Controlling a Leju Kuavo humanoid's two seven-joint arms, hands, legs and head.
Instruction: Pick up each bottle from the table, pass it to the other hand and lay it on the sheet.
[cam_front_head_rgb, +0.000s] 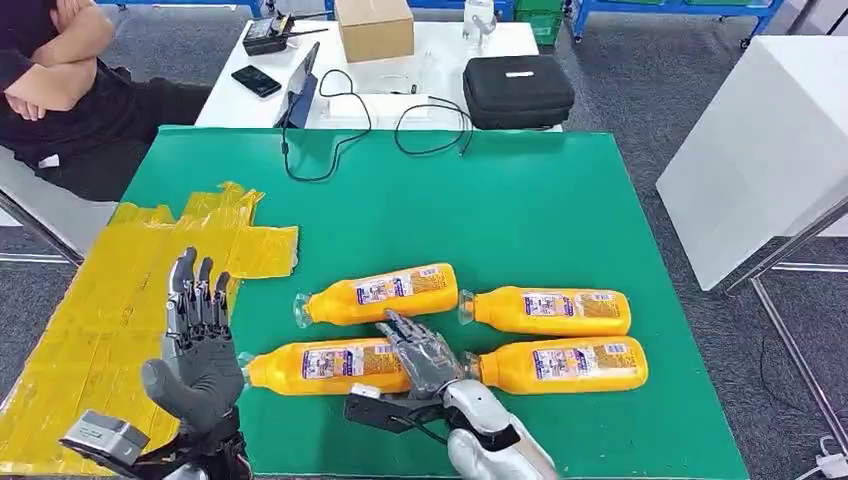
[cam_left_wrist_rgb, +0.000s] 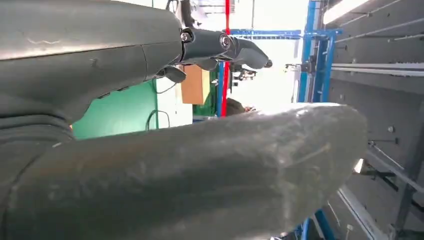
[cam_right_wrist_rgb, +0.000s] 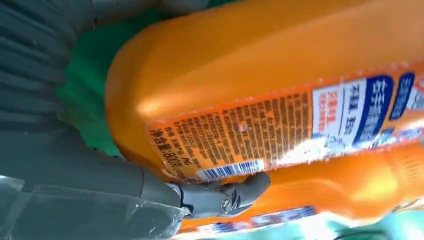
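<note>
Bottles: four orange bottles lain flat on green mat, two rows, all off yellow sheet.
Right hand: laid over base end of front-left bottle; fingers spread along it, grip not closed.
Left hand: raised above sheet edge, fingers extended, nothing held.

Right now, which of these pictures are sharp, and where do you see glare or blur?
Head view: sharp and evenly lit, labels on the four bottles legible. Left wrist view: the left hand looms large and soft, with the bright background washed out. Right wrist view: the bottle is very close, with a shiny glare spot on the orange plastic.
</note>
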